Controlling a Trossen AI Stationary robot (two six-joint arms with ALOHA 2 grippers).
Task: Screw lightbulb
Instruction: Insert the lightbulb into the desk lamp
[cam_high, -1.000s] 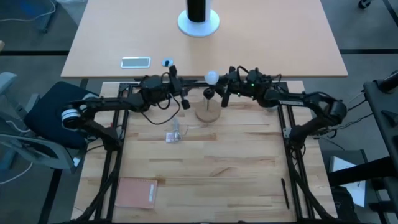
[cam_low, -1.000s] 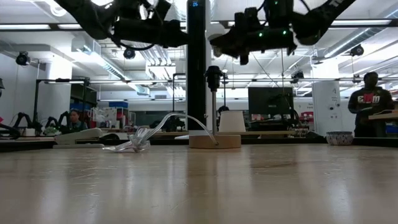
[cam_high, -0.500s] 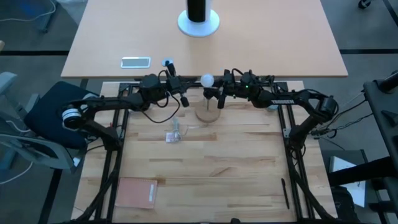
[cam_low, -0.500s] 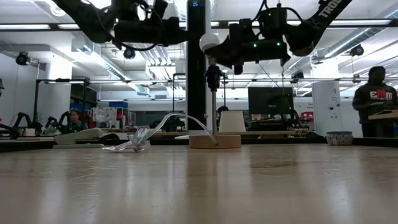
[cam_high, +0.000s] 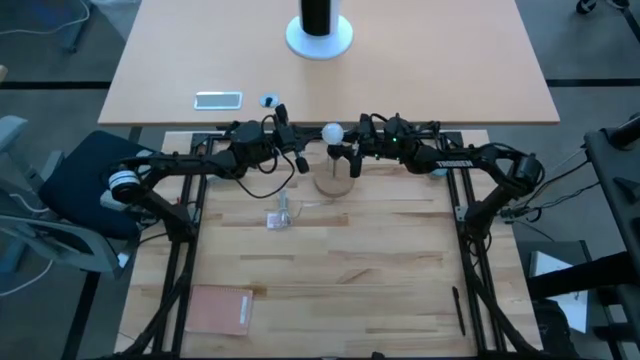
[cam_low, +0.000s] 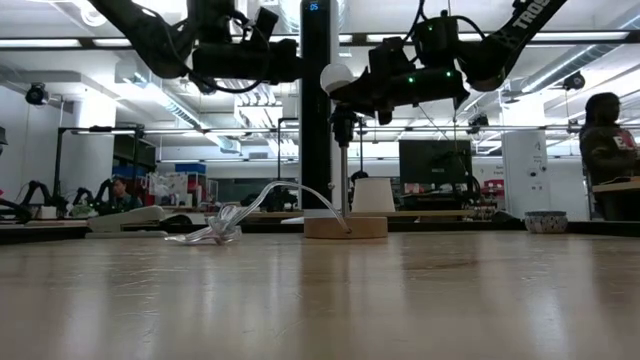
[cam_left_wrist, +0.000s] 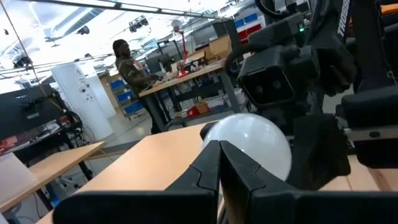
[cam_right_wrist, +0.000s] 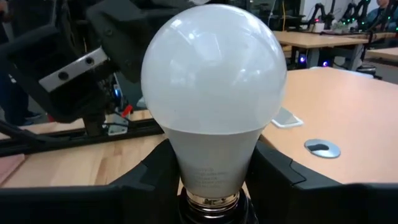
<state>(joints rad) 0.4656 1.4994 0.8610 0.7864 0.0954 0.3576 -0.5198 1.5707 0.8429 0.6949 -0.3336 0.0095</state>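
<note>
i see my right hand (cam_high: 345, 147) reaching in level from the right, clenched around the white lower body of the lightbulb (cam_high: 332, 130), its frosted globe pointing up. the bulb hangs just above the black socket stem (cam_low: 343, 150), which stands upright on its round wooden disc (cam_high: 334, 183) near the far edge of the slatted wooden worktop (cam_high: 380, 270). my left hand (cam_high: 297, 158) hovers close on the other side, fingers pressed together on nothing. a crumpled clear wrapper (cam_high: 280, 215) lies nearer me, well apart.
</note>
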